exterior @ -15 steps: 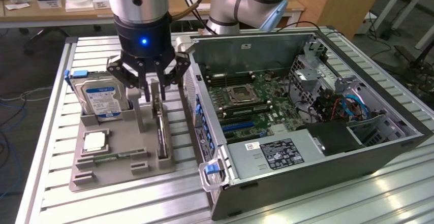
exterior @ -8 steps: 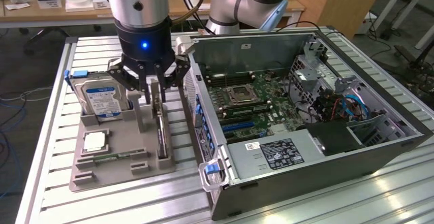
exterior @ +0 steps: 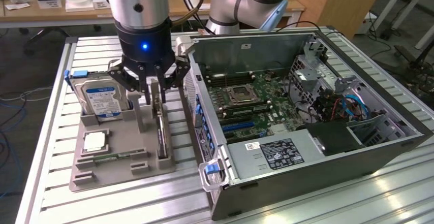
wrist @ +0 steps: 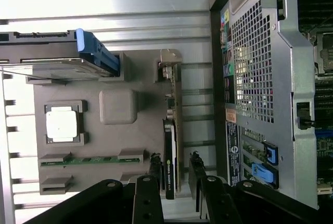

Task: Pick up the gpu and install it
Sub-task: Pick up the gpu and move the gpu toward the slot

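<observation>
The gpu (exterior: 161,127) stands on edge in a slot of the grey tray (exterior: 122,170), at the exterior view's lower left; the white lettering on its black edge is too small to read. The jaws hang open astride it, with a gap on each side. A hard drive (exterior: 101,99) with a blue-and-white label stands just beside it. At the exterior view's right, an open computer case (exterior: 326,178) lies on the slatted table (exterior: 135,203), its sticker (exterior: 278,154) unreadable.

Silver arm (exterior: 135,3), black hand (exterior: 153,96), blue light (exterior: 144,45)

Computer case (exterior: 305,181) just beside gpu (exterior: 162,132)
</observation>
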`<state>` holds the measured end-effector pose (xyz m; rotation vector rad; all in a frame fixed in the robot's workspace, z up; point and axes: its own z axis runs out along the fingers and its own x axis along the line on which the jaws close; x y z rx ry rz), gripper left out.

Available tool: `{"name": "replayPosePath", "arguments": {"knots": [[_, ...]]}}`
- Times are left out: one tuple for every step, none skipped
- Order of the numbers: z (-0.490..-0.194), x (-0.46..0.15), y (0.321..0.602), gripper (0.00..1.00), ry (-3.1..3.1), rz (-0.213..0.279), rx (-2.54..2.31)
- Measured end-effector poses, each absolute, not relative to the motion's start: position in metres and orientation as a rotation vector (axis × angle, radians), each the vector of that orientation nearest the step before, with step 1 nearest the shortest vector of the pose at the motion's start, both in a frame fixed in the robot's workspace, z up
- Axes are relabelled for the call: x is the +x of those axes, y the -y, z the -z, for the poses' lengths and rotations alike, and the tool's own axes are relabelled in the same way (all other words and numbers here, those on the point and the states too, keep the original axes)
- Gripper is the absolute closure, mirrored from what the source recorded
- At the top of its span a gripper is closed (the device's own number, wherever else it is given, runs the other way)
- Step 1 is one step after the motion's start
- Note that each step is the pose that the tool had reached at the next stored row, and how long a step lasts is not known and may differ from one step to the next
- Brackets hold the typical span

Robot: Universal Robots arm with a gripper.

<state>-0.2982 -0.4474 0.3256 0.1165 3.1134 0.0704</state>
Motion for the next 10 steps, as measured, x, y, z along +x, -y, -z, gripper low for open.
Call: {"name": "replayPosePath", "arguments": {"knots": [[-0.3256, -0.2983, 0.4474, 0.64, -3.113, -0.07, 0.117], [-0.3255, -0.2983, 0.4474, 0.64, -3.113, -0.071, 0.117], [-0.3255, -0.2982, 0.4474, 0.64, -3.113, -0.071, 0.117], [-0.3255, -0.2982, 0.4474, 0.64, -3.113, -0.071, 0.117], [-0.3255, -0.2982, 0.4474, 0.64, -3.113, -0.071, 0.117], [-0.3255, -0.2983, 0.4474, 0.64, -3.113, -0.071, 0.117], [-0.3255, -0.2982, 0.4474, 0.64, -3.113, -0.071, 0.117], [-0.3255, -0.2982, 0.4474, 0.64, -3.113, -0.071, 0.117], [-0.3255, -0.2982, 0.4474, 0.64, -3.113, -0.071, 0.117], [-0.3255, -0.2982, 0.4474, 0.64, -3.113, -0.071, 0.117]]}}
